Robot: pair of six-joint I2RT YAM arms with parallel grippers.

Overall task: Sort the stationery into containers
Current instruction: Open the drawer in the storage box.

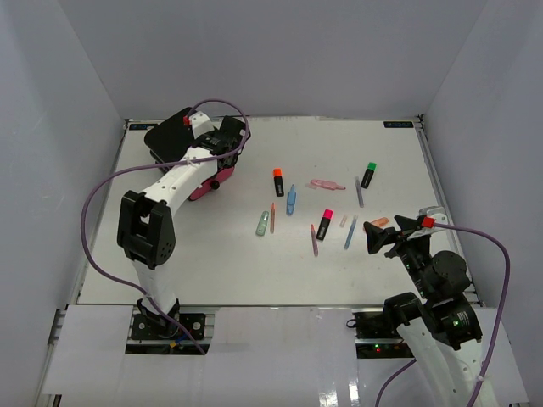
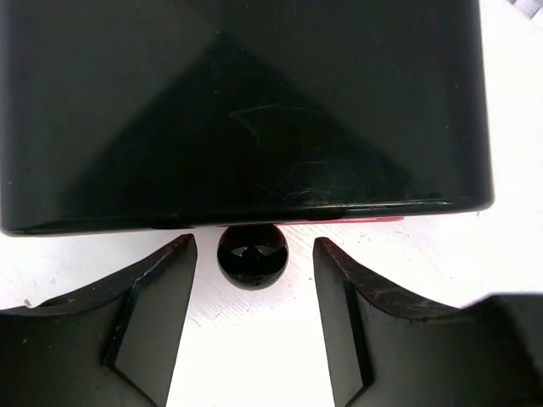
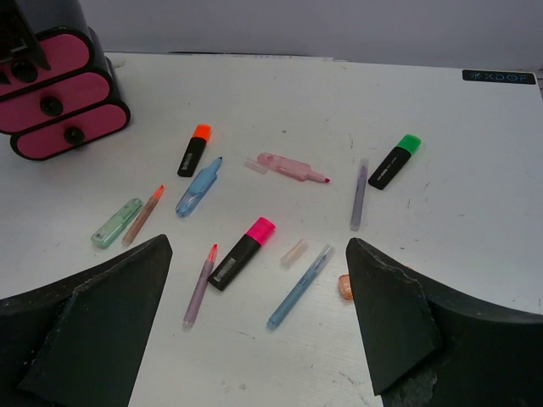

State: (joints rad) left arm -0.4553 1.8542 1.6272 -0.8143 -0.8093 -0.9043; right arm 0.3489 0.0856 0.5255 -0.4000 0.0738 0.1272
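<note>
The containers are three pink-fronted drawers (image 3: 59, 95) with black knobs in one black box (image 1: 172, 136) at the table's back left. My left gripper (image 2: 254, 244) hangs over the box front, open, one finger on each side of a round black knob (image 2: 252, 261) without touching it. The stationery lies scattered mid-table: highlighters with an orange cap (image 3: 194, 150), a pink cap (image 3: 242, 253) and a green cap (image 3: 395, 161), plus thin pens and pastel pieces. My right gripper (image 3: 259, 246) hovers open above them at their right edge, holding nothing.
A blue pen (image 3: 299, 287) and a small orange piece (image 3: 344, 286) lie close under the right gripper's fingers. A pale green piece (image 3: 116, 223) lies toward the drawers. White walls enclose the table on three sides.
</note>
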